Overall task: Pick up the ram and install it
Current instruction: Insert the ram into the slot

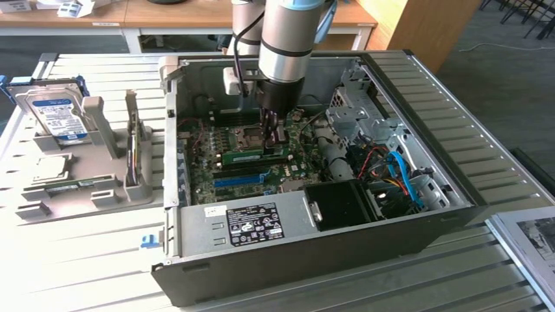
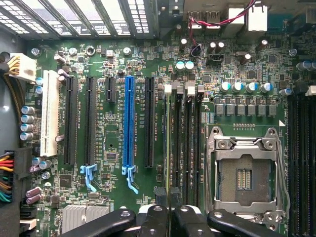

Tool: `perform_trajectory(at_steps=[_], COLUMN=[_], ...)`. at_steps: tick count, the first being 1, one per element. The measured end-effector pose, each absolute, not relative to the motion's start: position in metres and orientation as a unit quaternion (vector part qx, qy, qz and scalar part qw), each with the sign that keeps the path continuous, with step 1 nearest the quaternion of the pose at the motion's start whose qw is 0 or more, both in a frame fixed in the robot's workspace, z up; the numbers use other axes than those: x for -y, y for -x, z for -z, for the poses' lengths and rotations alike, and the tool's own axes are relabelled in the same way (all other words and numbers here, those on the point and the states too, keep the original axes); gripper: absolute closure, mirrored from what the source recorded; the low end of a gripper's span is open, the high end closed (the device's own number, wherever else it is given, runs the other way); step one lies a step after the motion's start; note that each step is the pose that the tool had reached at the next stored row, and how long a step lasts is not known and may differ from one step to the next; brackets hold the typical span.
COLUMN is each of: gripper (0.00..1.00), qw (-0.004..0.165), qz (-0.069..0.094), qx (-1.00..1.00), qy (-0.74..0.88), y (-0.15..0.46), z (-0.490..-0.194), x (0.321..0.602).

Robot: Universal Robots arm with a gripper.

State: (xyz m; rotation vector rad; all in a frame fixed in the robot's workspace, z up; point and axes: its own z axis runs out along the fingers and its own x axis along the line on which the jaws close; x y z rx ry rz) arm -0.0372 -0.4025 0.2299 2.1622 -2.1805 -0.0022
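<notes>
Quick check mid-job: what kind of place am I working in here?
Probably a lab or workshop bench for PC assembly: an open desktop computer case lies on a slatted metal table, a gray fixture beside it holds a hard drive, and wooden desks stand behind.

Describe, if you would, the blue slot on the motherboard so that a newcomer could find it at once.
Start at the open computer case and look at its green motherboard. Among the long parallel expansion slots there lies the blue slot; beside it stand black slots, and farther off a white slot, so it alone is bright blue.
</notes>
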Motion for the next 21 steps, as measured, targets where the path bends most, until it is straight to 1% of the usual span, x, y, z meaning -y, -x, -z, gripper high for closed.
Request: perform_trajectory(at_steps=[21], gripper=[0.88], qw=[0.033], qz=[0.003], qx=[0.711], qy=[-0.702], y=[0.0373], z=[-0.2299], x=[0.4033])
